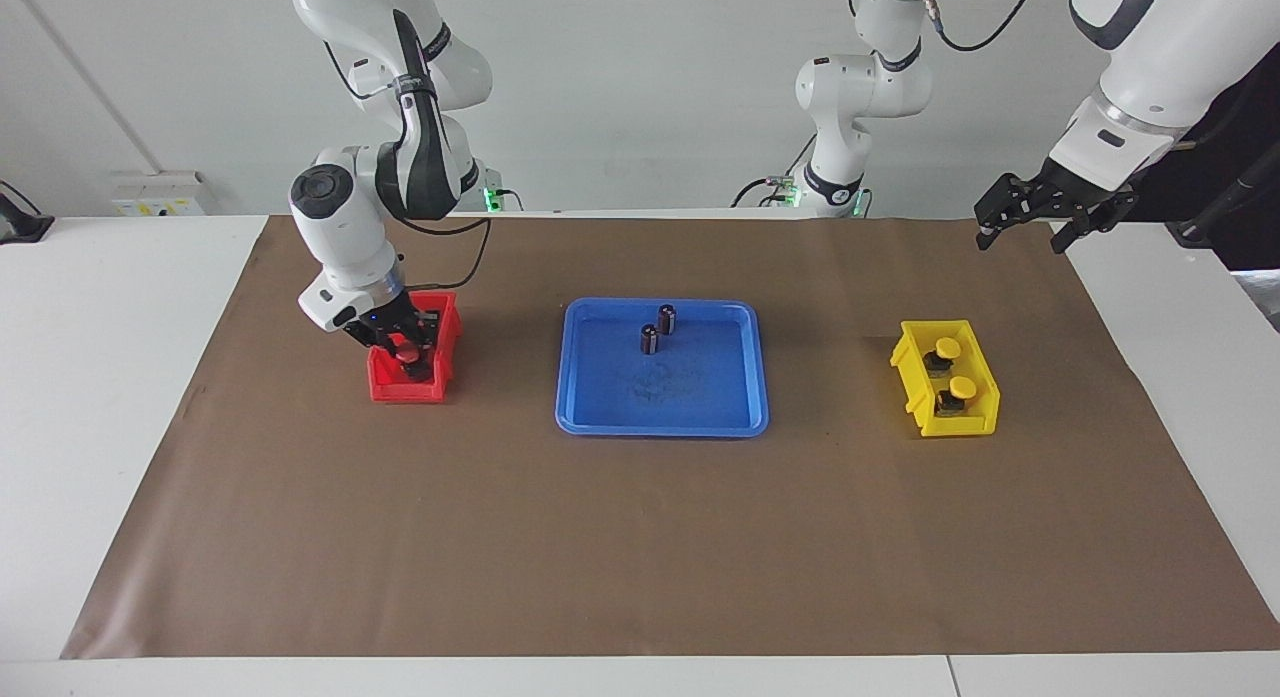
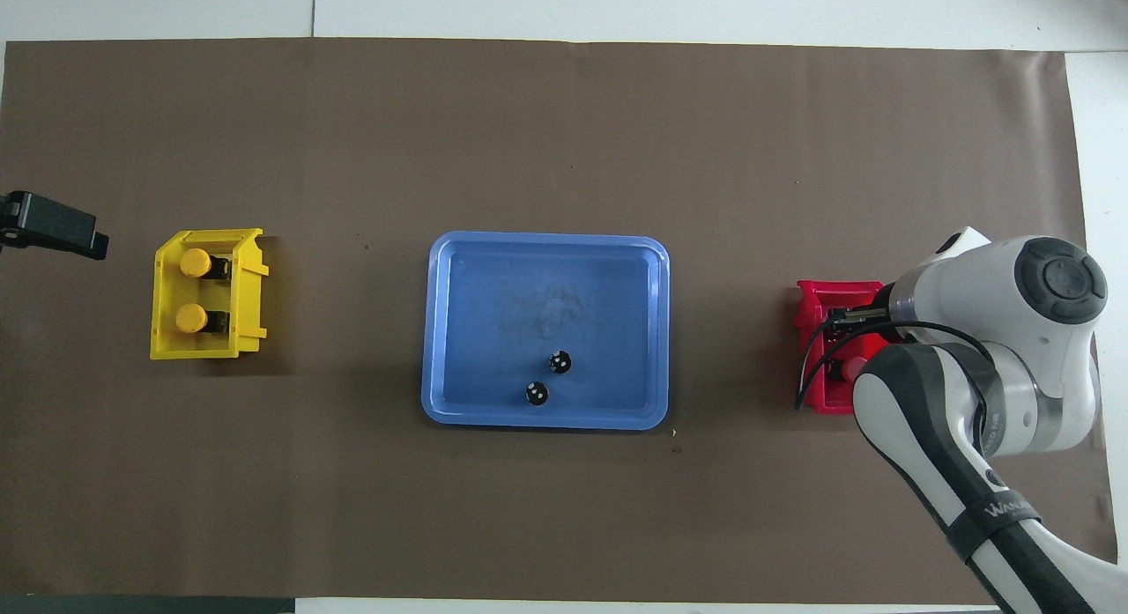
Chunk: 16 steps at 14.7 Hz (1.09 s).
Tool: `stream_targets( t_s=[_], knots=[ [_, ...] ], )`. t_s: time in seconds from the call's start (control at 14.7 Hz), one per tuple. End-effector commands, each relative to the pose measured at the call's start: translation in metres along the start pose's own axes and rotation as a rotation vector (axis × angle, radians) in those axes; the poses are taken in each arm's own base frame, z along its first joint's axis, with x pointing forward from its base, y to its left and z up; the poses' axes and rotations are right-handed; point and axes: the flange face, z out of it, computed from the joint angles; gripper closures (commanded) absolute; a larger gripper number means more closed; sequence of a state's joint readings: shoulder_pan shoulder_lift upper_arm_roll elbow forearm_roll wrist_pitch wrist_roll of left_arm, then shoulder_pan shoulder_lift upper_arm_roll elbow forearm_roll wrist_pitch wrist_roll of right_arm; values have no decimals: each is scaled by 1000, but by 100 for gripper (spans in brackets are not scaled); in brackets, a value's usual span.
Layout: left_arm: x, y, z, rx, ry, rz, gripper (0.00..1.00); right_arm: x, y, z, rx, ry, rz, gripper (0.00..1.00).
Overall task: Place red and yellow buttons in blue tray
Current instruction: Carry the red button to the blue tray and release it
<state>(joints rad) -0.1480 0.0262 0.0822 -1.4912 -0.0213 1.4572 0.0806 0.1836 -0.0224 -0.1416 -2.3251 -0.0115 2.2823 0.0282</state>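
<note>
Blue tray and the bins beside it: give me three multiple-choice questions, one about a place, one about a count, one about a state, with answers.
1. Where do the yellow buttons lie?
A. In the blue tray
B. In the yellow bin
C. On the brown mat

2. How many dark capless cylinders stand in the blue tray?
A. Two
B. Four
C. None

3. How are the right gripper's jaws?
A. Wide open above the tray
B. Shut on a red button in the red bin
C. Out of view

Answers:
1 B: both yellow caps sit inside the yellow bin.
2 A: two cylinders show in the tray.
3 B: the jaws pinch the red button in the red bin.
</note>
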Motion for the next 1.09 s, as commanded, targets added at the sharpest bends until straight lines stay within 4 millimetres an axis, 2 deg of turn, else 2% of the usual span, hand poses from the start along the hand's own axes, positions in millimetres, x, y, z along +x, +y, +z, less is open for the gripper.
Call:
stream_targets(
  t_s=[0.0, 0.27, 0.48, 0.54, 0.75, 0.82, 0.95, 1.02],
  knots=[
    [-10, -2, -1, -11, -3, 5, 0, 9, 5, -24, 11, -10, -12, 77],
    [-10, -2, 0, -11, -5, 5, 0, 55, -8, -81, -3, -68, -27, 77],
    [-12, -2, -2, -11, -5, 5, 0, 80, -63, -121, -11, -41, -36, 77],
    [-11, -2, -4, -10, 7, 7, 0, 85, -85, -137, -5, -13, -5, 77],
    [-12, -1, -2, -11, -2, 6, 0, 92, -173, -142, 47, 41, 101, 78],
    [-12, -2, -1, -12, -5, 5, 0, 96, -205, -130, 32, 26, 125, 78],
    [-12, -1, -2, -11, -3, 6, 0, 111, -288, -110, 9, 41, 170, 78],
    [-12, -2, -1, -12, -6, 5, 0, 115, -309, -92, 0, 33, 196, 78]
  ],
)
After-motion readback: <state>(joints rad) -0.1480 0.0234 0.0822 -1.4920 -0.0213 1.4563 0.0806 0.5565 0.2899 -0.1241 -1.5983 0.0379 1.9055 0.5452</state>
